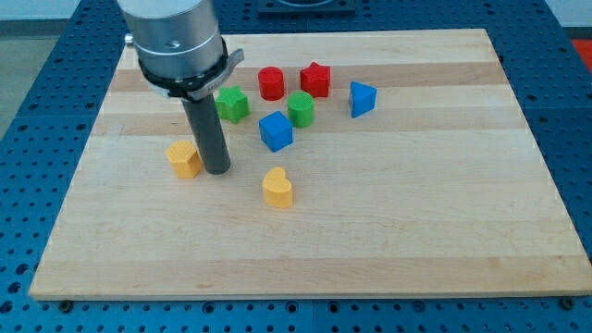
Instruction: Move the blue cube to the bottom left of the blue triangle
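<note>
The wooden board [370, 231] carries everything, and my tip [217, 171] rests on it toward the view's left, touching no block and holding nothing. Just to the tip's left sits a yellow block [184, 158], very near it. The blue cube [276, 130] lies up and to the right of the tip, well apart. The blue triangle [362, 98] is farther right and higher. A yellow heart [277, 188] sits down-right of the tip. Above the tip are a green block [233, 104], a red cylinder [271, 82], a green cylinder [301, 108] and a red star [315, 80].
</note>
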Available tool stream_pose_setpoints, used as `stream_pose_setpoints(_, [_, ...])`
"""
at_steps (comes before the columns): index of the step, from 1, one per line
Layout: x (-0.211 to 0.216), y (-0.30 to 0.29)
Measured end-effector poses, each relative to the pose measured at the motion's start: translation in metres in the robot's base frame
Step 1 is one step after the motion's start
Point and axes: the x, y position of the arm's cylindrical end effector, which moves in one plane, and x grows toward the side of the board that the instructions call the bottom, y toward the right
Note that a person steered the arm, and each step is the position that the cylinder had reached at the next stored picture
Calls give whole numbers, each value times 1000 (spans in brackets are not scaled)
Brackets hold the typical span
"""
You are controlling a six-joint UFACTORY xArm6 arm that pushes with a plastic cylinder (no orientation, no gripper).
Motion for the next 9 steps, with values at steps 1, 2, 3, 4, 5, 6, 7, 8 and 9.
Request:
stream_pose_setpoints(1, [-14,0])
stream_pose_setpoints(2, [-33,0])
stream_pose_setpoints(3, [-44,0])
stream_pose_setpoints(4, [-51,1])
stream_pose_setpoints(5, [-54,1])
stream_pose_setpoints(6, [-55,4])
stream_pose_setpoints(7, [-55,15])
stream_pose_setpoints(8, [-55,31])
stream_pose_setpoints(9, [-55,36])
